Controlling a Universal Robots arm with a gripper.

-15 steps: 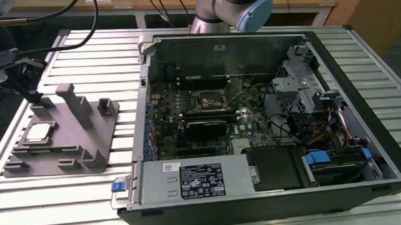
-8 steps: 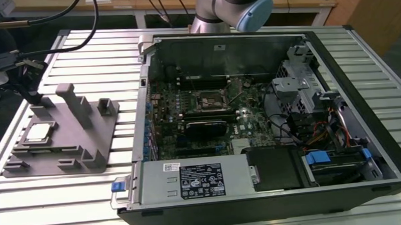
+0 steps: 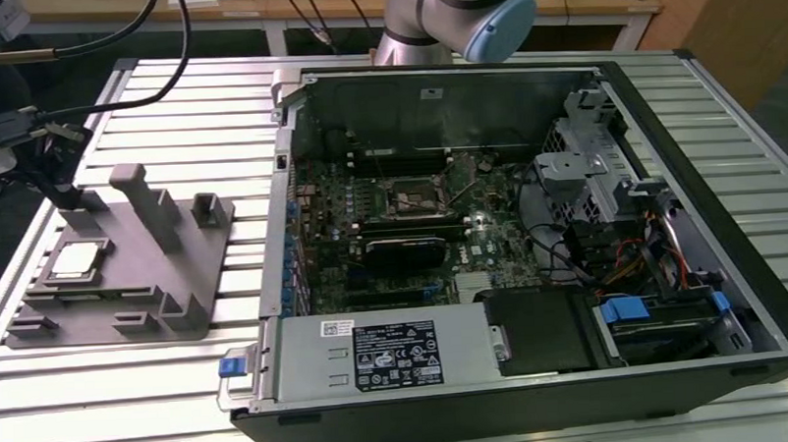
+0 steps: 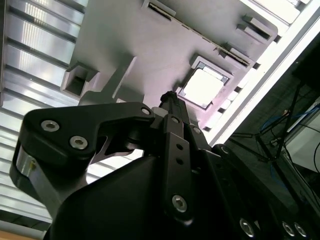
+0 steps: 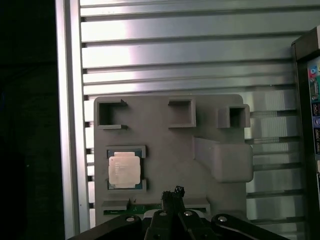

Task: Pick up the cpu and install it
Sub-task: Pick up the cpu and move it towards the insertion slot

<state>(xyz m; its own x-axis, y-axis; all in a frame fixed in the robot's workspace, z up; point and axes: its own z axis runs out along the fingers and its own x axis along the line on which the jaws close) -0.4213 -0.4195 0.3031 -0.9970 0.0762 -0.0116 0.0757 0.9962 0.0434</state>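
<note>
Silvery cpu lay in the grey holder's pocket, near the gripper, whose fingers were pressed together, empty. A clean pick likely called for centring squarely over it.

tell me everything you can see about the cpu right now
The cpu is a small flat square chip with a pale silvery metal top plate and a darker rim. It lies flat, plate up, seated in a square recess of the grey fixture block, whose raised edges frame it. The block rests on the ribbed metal table, to the exterior view's left of the open computer case. The tool hangs above the block, clear of the chip; only the fixture touches it.
</note>
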